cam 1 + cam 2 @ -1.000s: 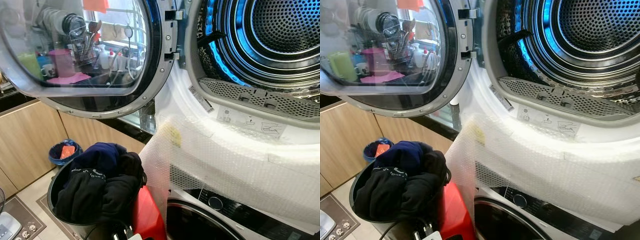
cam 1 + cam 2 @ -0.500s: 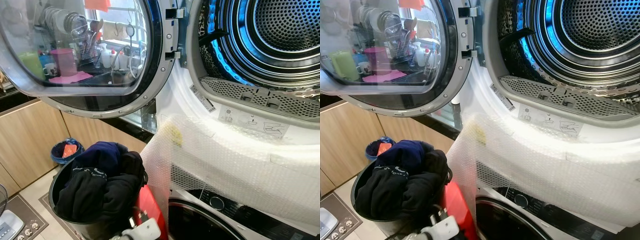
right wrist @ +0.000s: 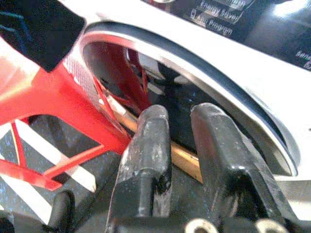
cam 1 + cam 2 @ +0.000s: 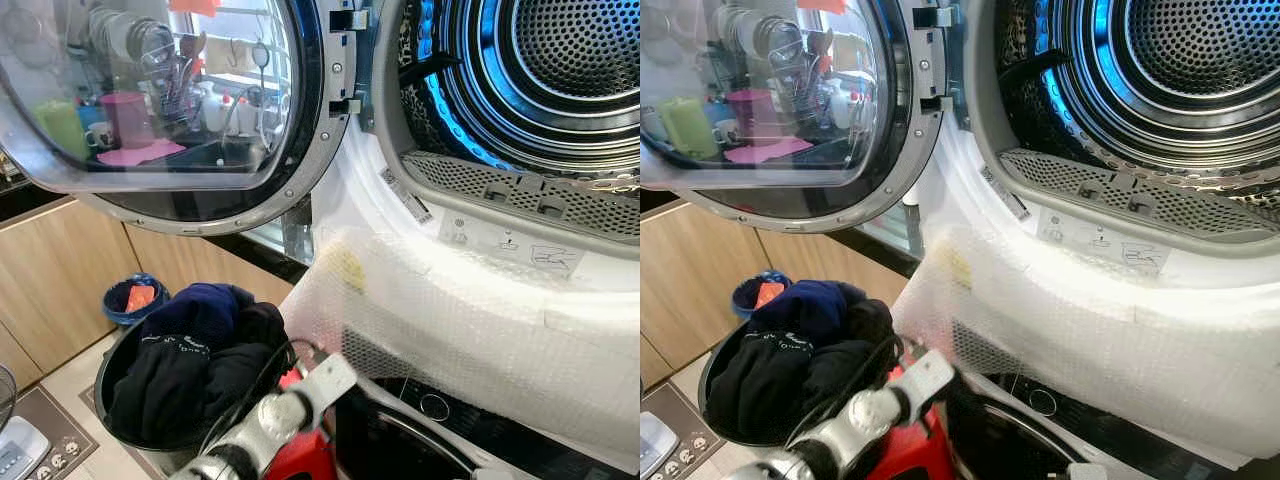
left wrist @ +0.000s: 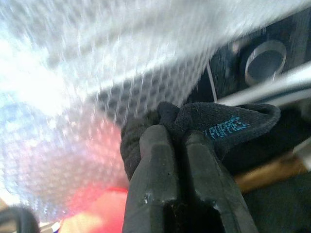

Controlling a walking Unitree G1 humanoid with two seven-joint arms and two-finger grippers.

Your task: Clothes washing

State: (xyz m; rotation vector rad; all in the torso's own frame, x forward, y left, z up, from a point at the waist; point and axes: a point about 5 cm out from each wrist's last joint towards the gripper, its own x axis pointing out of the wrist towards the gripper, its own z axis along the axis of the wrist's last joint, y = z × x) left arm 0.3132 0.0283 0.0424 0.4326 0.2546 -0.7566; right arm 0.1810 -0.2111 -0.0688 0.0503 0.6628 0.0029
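Washing is just starting: the left gripper (image 5: 170, 138) is pinching one small black cloth (image 5: 214, 128) near the round black basket (image 4: 120, 365) full of dark clothes (image 4: 195, 355), while the shiny drum (image 4: 560, 70) is waiting empty.

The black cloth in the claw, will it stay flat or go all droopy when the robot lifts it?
Probably droopy. The black cloth already folds and bunches where the left claw pinches it, so it looks soft, not stiff. It seems light too, since just two fingertips hold it. The dark clothes in the bucket slump in the same floppy way.
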